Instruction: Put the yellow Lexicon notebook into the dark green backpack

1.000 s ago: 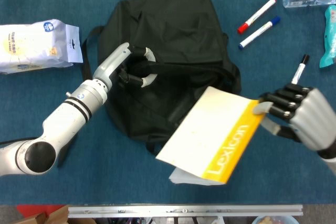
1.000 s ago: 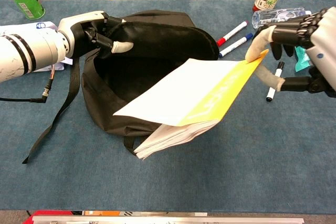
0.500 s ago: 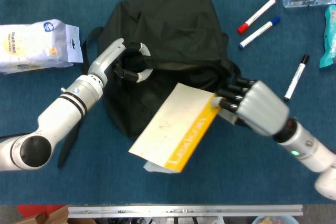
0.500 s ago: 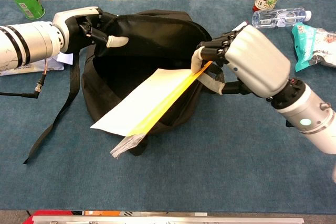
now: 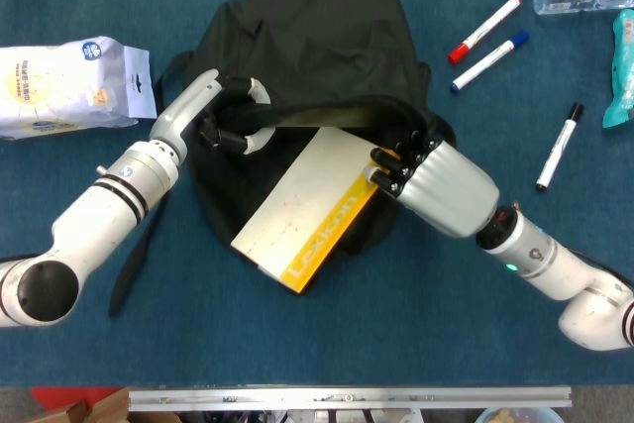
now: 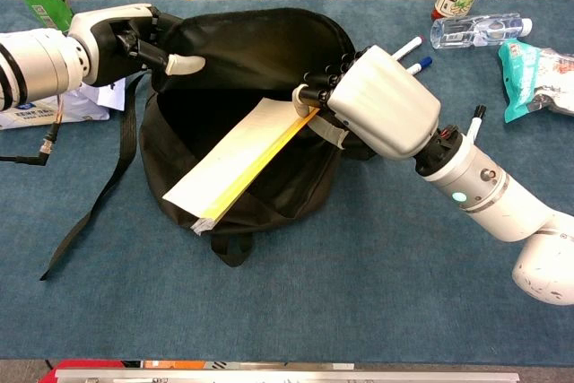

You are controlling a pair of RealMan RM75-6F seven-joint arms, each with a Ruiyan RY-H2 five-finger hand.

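Now, taking the dark green backpack as landmark:
Backpack: lies on the blue tabletop, mouth gaping toward the robot.
Left hand: grips the upper rim of the backpack's opening at its left, lifting it.
Right hand: at the backpack's right side, fingers closed on the notebook's far edge.
Yellow Lexicon notebook: tilted, upper end at the backpack's mouth, lower end resting over the backpack's near rim.
Markers: right of the backpack, red and blue close together.
White pouch: left of the backpack.
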